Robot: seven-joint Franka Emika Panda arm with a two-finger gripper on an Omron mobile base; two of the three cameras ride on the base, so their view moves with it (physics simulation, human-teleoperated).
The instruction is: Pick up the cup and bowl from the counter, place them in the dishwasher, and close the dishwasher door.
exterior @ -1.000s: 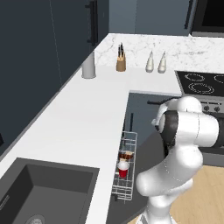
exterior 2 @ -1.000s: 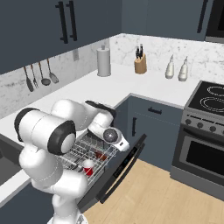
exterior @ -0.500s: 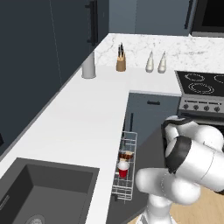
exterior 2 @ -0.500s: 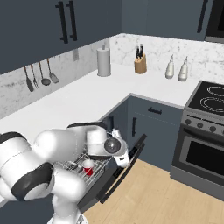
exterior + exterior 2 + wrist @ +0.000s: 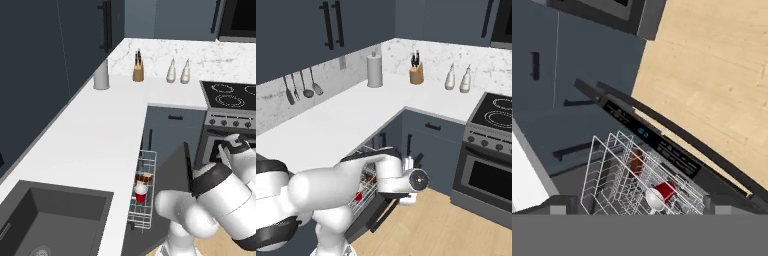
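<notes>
The red cup (image 5: 664,191) stands upright in the white wire rack (image 5: 607,170) of the dishwasher, white inside showing. The dark reddish-brown bowl (image 5: 635,162) sits just behind it. From the left base view, the cup (image 5: 141,194) and bowl (image 5: 143,177) show in the pulled-out rack (image 5: 146,161) under the counter (image 5: 90,135). The dishwasher door (image 5: 677,145) hangs open, its panel (image 5: 175,170) tilted outward. My gripper (image 5: 642,206) is open and empty, above the rack and door. My hand (image 5: 412,180) hovers off the door's outer edge.
A steel oven (image 5: 491,165) with a black cooktop (image 5: 230,95) stands right of the dishwasher. A grey canister (image 5: 101,75), knife block (image 5: 138,72) and two bottles (image 5: 178,71) sit at the back of the counter. A dark sink (image 5: 50,210) lies near left. Wooden floor (image 5: 456,225) spreads beyond the door.
My arm has swung down and outward from above the rack toward the door's outer edge. The cup and bowl stay in the rack. The gripper stays open.
</notes>
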